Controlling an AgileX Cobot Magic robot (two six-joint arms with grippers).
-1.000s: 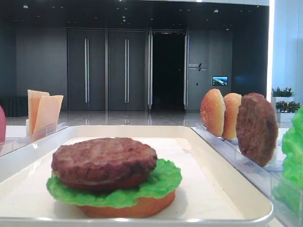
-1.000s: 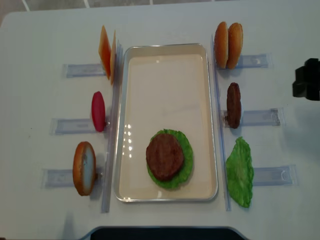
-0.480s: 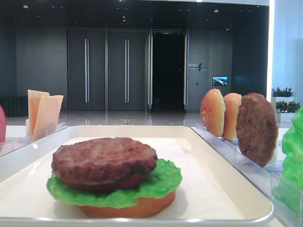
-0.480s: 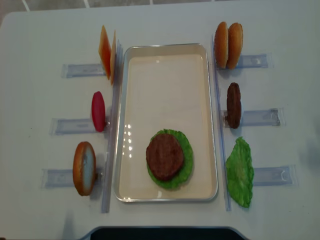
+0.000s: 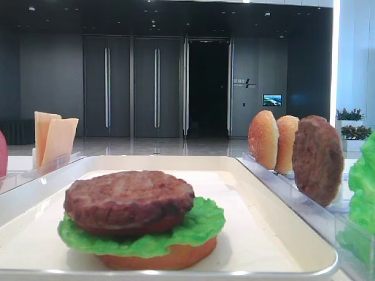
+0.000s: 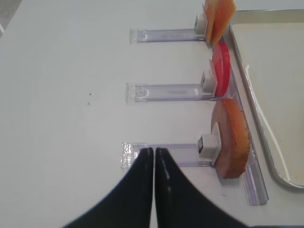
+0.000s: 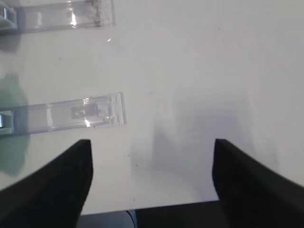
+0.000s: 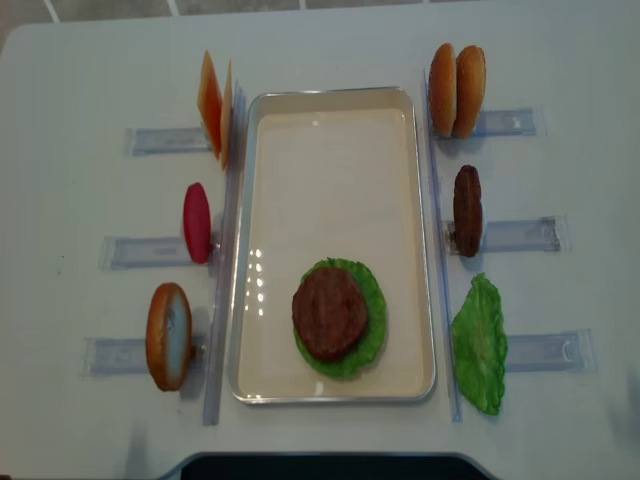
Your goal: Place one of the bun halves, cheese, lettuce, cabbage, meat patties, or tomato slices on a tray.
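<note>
Patty (image 8: 329,312) on lettuce (image 8: 372,310), in tray (image 8: 340,99)

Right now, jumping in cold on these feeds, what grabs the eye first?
The half-built burger: a meat patty on lettuce over a bun base, at the near end of the cream tray. Spare ingredients stand on edge in clear racks either side: cheese, a tomato slice and a bun half left; two bun halves, another patty and loose lettuce right.

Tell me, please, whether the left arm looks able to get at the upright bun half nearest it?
Probably yes: the left claw, shut, hangs back short of the table's near edge, nothing between it and the bun half; it must open first.
</note>
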